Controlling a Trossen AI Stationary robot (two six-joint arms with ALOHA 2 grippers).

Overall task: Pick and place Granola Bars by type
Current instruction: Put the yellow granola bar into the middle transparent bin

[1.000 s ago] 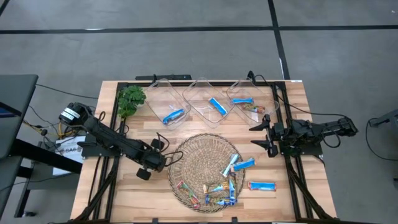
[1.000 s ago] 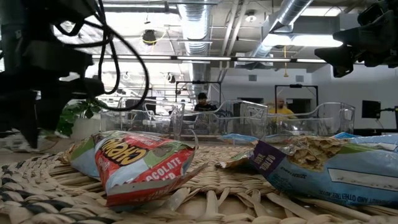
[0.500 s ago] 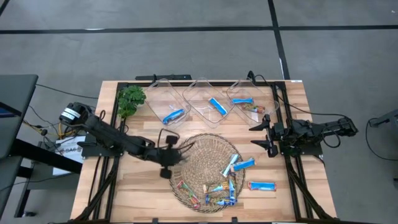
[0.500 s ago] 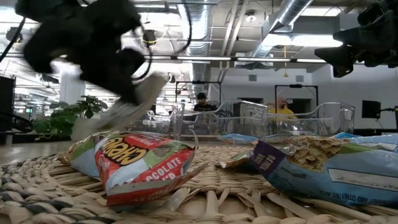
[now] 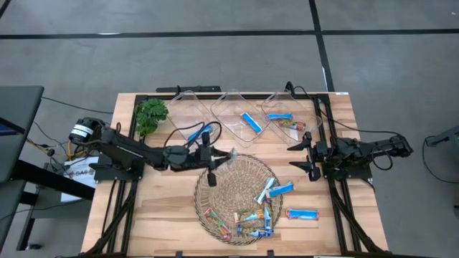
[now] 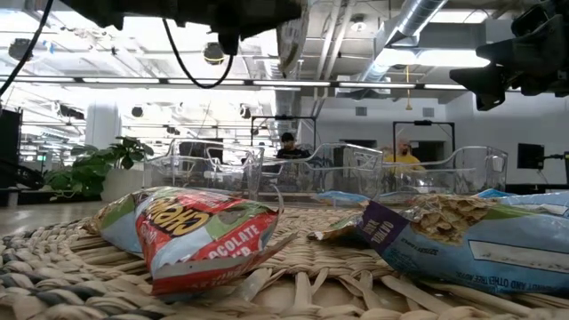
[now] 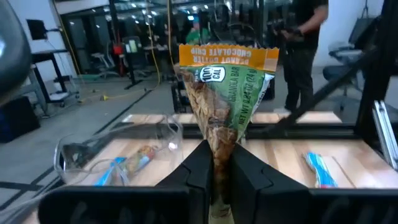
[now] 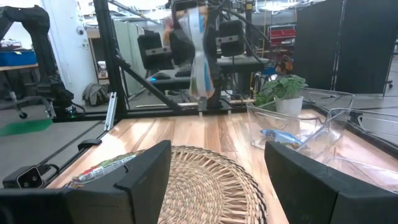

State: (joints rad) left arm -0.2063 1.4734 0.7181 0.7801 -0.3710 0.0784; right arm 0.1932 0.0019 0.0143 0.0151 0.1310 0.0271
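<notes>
Surface: your wicker tray sits at its front middle, three clear bins behind | left gripper: fingers clamped on a green-brown granola bar, held above the tray's back-left rim | right gripper: fingers apart, empty, waiting right of the tray | other bars lie in the tray's front-right.

A grey floor crossed by dark lines is seen around the wooden table in the high view. Exposed ceiling ducts and strip lights are shown across the top of the low view, above distant workstations.
</notes>
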